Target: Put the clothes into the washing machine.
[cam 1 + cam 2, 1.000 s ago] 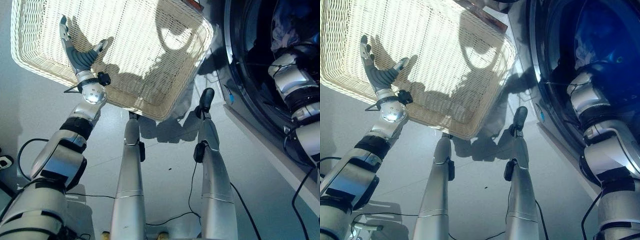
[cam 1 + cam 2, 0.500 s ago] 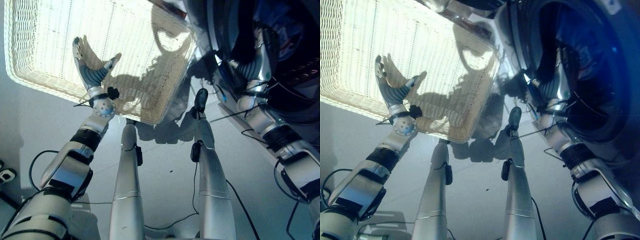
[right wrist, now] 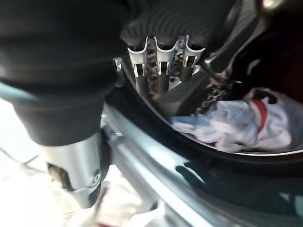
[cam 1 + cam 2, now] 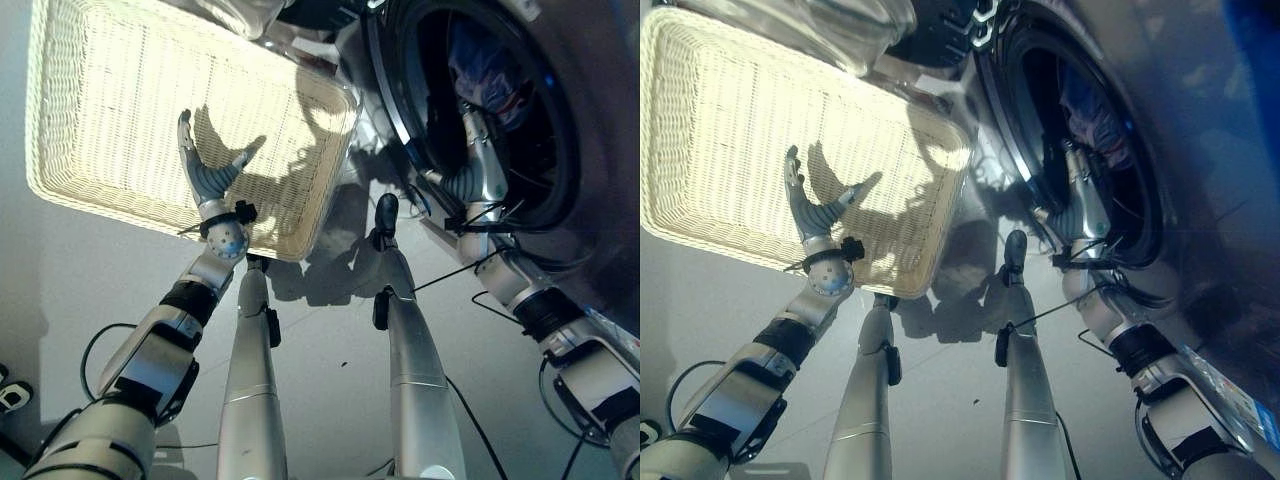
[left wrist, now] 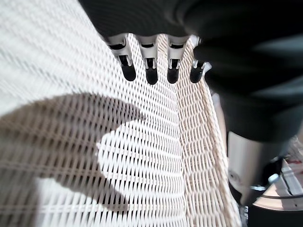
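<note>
An empty white wicker basket lies on the grey floor on the left. My left hand hovers over its near right part, open, fingers straight above the weave. To the right stands the washing machine with its round dark opening. A bundle of white, blue and red clothes lies inside the drum. My right hand is at the lower rim of the opening, open, with straight fingers pointing in and nothing held.
The machine's open glass door stands beyond the basket's far edge. The machine's grey front runs along the right side. Bare grey floor lies in front of the basket.
My right arm has drawn back from deep in the drum to its opening, and the clothes lie inside. The camera has shifted, so more of the machine shows. The left hand stays open over the basket.
</note>
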Robot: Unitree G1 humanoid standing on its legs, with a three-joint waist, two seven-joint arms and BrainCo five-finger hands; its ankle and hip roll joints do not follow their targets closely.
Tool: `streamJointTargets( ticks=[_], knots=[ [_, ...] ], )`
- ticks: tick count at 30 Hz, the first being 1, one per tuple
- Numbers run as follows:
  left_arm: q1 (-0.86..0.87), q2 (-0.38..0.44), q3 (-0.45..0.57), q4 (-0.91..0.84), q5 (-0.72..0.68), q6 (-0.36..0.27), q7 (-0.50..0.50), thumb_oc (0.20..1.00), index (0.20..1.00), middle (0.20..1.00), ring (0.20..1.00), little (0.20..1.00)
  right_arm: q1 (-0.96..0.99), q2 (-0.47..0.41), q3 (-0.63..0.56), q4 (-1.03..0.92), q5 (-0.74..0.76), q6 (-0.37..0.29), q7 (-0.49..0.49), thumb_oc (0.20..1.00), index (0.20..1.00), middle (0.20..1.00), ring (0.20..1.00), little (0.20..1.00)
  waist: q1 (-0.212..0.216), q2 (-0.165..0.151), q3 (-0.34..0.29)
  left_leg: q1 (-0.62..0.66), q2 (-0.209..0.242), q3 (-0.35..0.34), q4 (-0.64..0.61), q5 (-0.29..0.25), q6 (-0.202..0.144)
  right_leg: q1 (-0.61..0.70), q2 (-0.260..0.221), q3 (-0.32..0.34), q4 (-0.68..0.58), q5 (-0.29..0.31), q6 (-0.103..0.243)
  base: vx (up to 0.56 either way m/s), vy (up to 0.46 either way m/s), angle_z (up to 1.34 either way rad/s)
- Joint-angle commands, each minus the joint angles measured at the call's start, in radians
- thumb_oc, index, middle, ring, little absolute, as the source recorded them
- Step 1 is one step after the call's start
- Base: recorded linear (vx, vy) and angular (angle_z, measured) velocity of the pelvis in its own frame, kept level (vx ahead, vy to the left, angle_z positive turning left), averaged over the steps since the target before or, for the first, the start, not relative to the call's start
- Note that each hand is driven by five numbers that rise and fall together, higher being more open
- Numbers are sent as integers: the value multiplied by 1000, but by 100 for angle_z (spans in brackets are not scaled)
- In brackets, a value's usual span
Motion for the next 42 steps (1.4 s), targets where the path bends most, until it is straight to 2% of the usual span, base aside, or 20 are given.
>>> streamJointTargets(
  ticks=[1, 6, 9, 10, 11, 15, 16, 19, 20, 21, 23, 24, 25, 27, 29, 31, 32, 33, 34, 42],
  knots=[
    [100, -23, 58, -24, 73, 0, -28, 1000, 1000, 1000, 1000, 1000, 91, -21, 33, -69, -36, -88, 58, 1000, 1000, 1000, 1000, 1000, 16, 19, -1, 87, 1, 18, 24, -67, 70, 95, -50, -54, 71, -69, 100, -18, -55, -2],
    [311, -43, 67, 62, 91, 9, -169, 1000, 1000, 1000, 1000, 1000, 290, -5, 45, 18, 28, -161, 180, 1000, 1000, 1000, 1000, 1000, 57, 28, -1, 417, 7, 64, -54, -86, 67, 431, -92, -88, 1, -102, 117, 18, -16, -8],
    [383, -40, 65, 111, 88, 18, -258, 1000, 1000, 1000, 1000, 1000, 377, 25, 35, 90, 44, -163, 249, 1000, 1000, 1000, 1000, 1000, 73, 32, -11, 567, 12, 83, -96, -84, 62, 597, -113, -107, -44, -108, 123, 134, -34, -2],
    [401, -39, 65, 115, 91, 22, -275, 1000, 1000, 1000, 1000, 1000, 399, 31, 31, 97, 50, -164, 246, 1000, 1000, 1000, 1000, 1000, 76, 34, -20, 593, 13, 83, -110, -82, 60, 626, -114, -113, -57, -108, 123, 226, -63, 12],
    [444, -31, 71, 134, 85, 23, -331, 1000, 1000, 1000, 1000, 1000, 438, 45, 13, 120, 92, -155, 296, 1000, 1000, 1000, 1000, 1000, 81, 36, -59, 632, 12, 89, -127, -81, 56, 679, -116, -127, -78, -110, 122, 157, -45, 20],
    [555, -32, 96, 161, 123, 33, -448, 1000, 1000, 1000, 1000, 1000, 535, 102, -41, 177, 209, -97, 454, 1000, 1000, 1000, 1000, 1000, 87, 43, -137, 713, 15, 98, -162, -72, 52, 775, -117, -151, -107, -115, 116, 117, -25, 25],
    [556, -32, 96, 161, 123, 33, -449, 1000, 1000, 1000, 1000, 1000, 536, 102, -41, 177, 209, -96, 454, 1000, 1000, 1000, 1000, 1000, 87, 43, -137, 715, 15, 98, -162, -72, 52, 777, -117, -151, -108, -115, 116, 116, -2, 13],
    [634, -41, 120, 199, 132, 47, -533, 1000, 1000, 1000, 1000, 1000, 595, 150, -87, 300, 329, -54, 583, 1000, 1000, 1000, 1000, 1000, 93, 45, -217, 776, 15, 105, -183, -69, 54, 850, -113, -162, -130, -120, 111, 169, 14, 8],
    [669, -57, 123, 247, 141, 42, -580, 1000, 1000, 1000, 1000, 1000, 618, 194, -125, 440, 394, -53, 660, 1000, 1000, 1000, 1000, 1000, 96, 46, -274, 814, 19, 114, -191, -71, 55, 894, -112, -170, -145, -122, 109, 194, 20, 6],
    [671, -58, 123, 249, 140, 43, -584, 1000, 1000, 1000, 1000, 1000, 619, 196, -127, 447, 398, -53, 664, 1000, 1000, 1000, 1000, 1000, 97, 46, -276, 817, 20, 115, -192, -72, 55, 898, -111, -170, -147, -122, 109, 229, 33, 8],
    [685, -70, 125, 272, 119, 56, -630, 1000, 1000, 1000, 1000, 1000, 626, 225, -161, 526, 439, -9, 711, 1000, 1000, 1000, 1000, 1000, 99, 49, -309, 839, 23, 120, -198, -75, 54, 924, -107, -176, -157, -126, 106, 128, 36, 10],
    [700, -94, 126, 313, 83, 67, -687, 1000, 1000, 1000, 1000, 1000, 626, 259, -196, 655, 457, -5, 739, 1000, 1000, 1000, 1000, 1000, 104, 53, -345, 863, 24, 125, -199, -85, 56, 953, -105, -181, -167, -133, 104, 161, 45, 5],
    [706, -108, 138, 331, 54, 92, -747, 1000, 1000, 1000, 1000, 1000, 621, 276, -223, 710, 490, 29, 765, 1000, 1000, 1000, 1000, 1000, 109, 55, -362, 878, 24, 126, -199, -92, 57, 970, -104, -183, -173, -137, 103, 188, 46, 11],
    [714, -123, 151, 350, 45, 112, -793, 1000, 1000, 1000, 1000, 1000, 618, 294, -258, 758, 516, 56, 787, 1000, 1000, 1000, 1000, 1000, 113, 56, -378, 892, 24, 126, -199, -99, 58, 986, -104, -186, -176, -141, 102, 98, 24, 11],
    [720, -136, 161, 372, 23, 157, -855, 1000, 1000, 1000, 1000, 1000, 615, 310, -295, 797, 536, 108, 809, 1000, 1000, 1000, 1000, 1000, 116, 57, -396, 906, 23, 126, -199, -107, 59, 1000, -102, -187, -175, -148, 99, 87, 18, 1],
    [730, -147, 180, 399, 13, 231, -915, 1000, 1000, 1000, 1000, 1000, 618, 324, -321, 841, 561, 151, 828, 1000, 1000, 1000, 1000, 1000, 117, 57, -415, 921, 21, 128, -199, -114, 63, 1012, -100, -182, -173, -154, 98, 73, 7, 1],
    [730, -147, 180, 399, 13, 231, -915, 1000, 1000, 1000, 1000, 1000, 618, 324, -321, 841, 561, 151, 828, 1000, 1000, 1000, 1000, 1000, 117, 57, -415, 921, 21, 128, -199, -114, 63, 1012, -100, -182, -173, -154, 98, 97, 15, 1],
    [737, -152, 208, 443, 9, 292, -964, 1000, 1000, 1000, 1000, 1000, 620, 330, -352, 886, 553, 191, 869, 1000, 1000, 1000, 1000, 1000, 111, 58, -435, 938, 19, 131, -199, -124, 66, 1024, -95, -168, -174, -161, 95, 97, 21, 1],
    [739, -153, 215, 452, 2, 311, -981, 1000, 1000, 1000, 1000, 1000, 624, 330, -357, 903, 552, 189, 876, 1000, 1000, 1000, 1000, 1000, 108, 58, -442, 941, 20, 131, -199, -127, 67, 1027, -94, -163, -174, -164, 94, 109, 23, 2],
    [727, -159, 225, 486, -13, 345, -1012, 1000, 1000, 1000, 1000, 1000, 618, 329, -388, 937, 556, 196, 906, 1000, 1000, 1000, 1000, 1000, 100, 60, -470, 953, 22, 123, -199, -139, 71, 1035, -90, -140, -182, -167, 88, -3, -2, 8]
  ],
)
